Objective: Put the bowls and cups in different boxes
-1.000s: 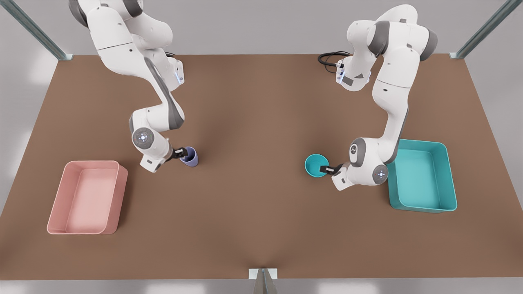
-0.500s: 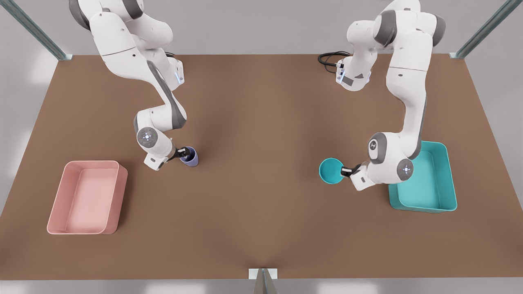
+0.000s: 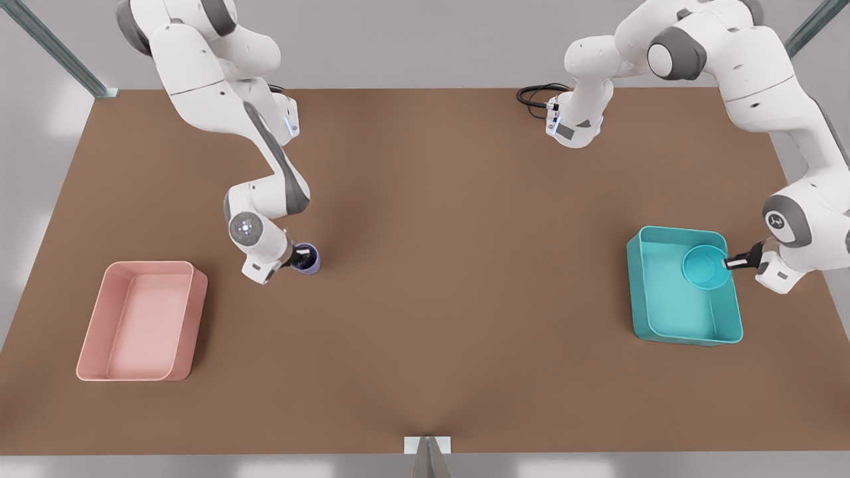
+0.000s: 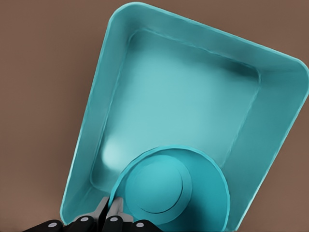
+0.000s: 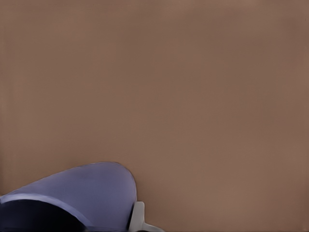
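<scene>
Teal fills the scene at my left gripper [image 3: 729,263], which is clamped on the rim of the bowl [image 3: 705,267]; the left wrist view shows my two fingertips [image 4: 110,215] pinching that rim, one on each side of the wall. I hold the bowl [image 4: 171,189] above the interior of the teal box [image 3: 664,318], toward the box's far corner on the front view's right, and its mouth faces upward. Below it, the box's floor and rounded walls [image 4: 96,96] are visible, and the box sits on the brown table [image 3: 451,299] at the front view's right. My right gripper [image 3: 292,255] is at the cup [image 3: 307,258], with the fingers straddling the cup's rim; whether they are pressing on the wall I cannot tell. In the right wrist view, the lavender side of the cup [image 5: 96,193] and its dark mouth lie close against one pale fingertip [image 5: 137,217], with bare table beyond. The cup stands upright on the table, left of centre in the front view. The pink box [image 3: 99,332] lies nearer the camera and further to the front view's left, well apart from the cup.
</scene>
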You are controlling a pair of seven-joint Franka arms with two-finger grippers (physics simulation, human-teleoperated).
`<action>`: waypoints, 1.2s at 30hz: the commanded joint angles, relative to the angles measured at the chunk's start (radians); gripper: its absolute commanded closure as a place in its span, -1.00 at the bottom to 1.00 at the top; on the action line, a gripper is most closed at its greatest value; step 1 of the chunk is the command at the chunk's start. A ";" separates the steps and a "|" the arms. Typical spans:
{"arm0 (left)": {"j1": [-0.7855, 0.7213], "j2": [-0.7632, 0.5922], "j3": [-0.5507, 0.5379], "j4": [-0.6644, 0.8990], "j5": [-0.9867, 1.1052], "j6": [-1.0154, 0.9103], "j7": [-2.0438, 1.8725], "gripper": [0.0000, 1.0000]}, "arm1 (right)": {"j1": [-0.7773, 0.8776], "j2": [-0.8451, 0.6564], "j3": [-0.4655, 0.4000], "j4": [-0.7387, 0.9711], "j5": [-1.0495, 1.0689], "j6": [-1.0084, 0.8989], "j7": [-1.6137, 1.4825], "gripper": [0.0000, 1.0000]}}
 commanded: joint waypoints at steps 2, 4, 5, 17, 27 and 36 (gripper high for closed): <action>0.005 0.055 0.001 -0.049 -0.003 0.203 0.079 0.57 | -0.051 -0.034 -0.001 0.087 0.019 -0.160 -0.047 0.57; 0.007 0.084 -0.001 -0.047 -0.005 0.217 0.080 0.57 | -0.135 -0.022 -0.011 0.210 0.008 -0.195 -0.305 0.57; 0.007 0.093 -0.001 -0.047 -0.011 0.217 0.079 0.57 | -0.187 -0.021 -0.013 0.277 -0.004 -0.209 -0.446 0.57; -0.162 -0.316 -0.392 0.288 0.216 -0.575 -0.183 -1.00 | -0.585 0.416 -0.096 0.728 0.005 -0.341 -0.778 0.57; -0.169 -0.302 -0.444 0.332 0.202 -0.562 -0.213 -1.00 | -0.574 0.493 -0.085 0.701 0.011 -0.264 -0.762 -0.23; -0.160 -0.307 -0.441 0.332 0.195 -0.619 -0.208 -1.00 | -0.574 0.352 -0.053 0.693 0.014 -0.520 -0.767 -1.00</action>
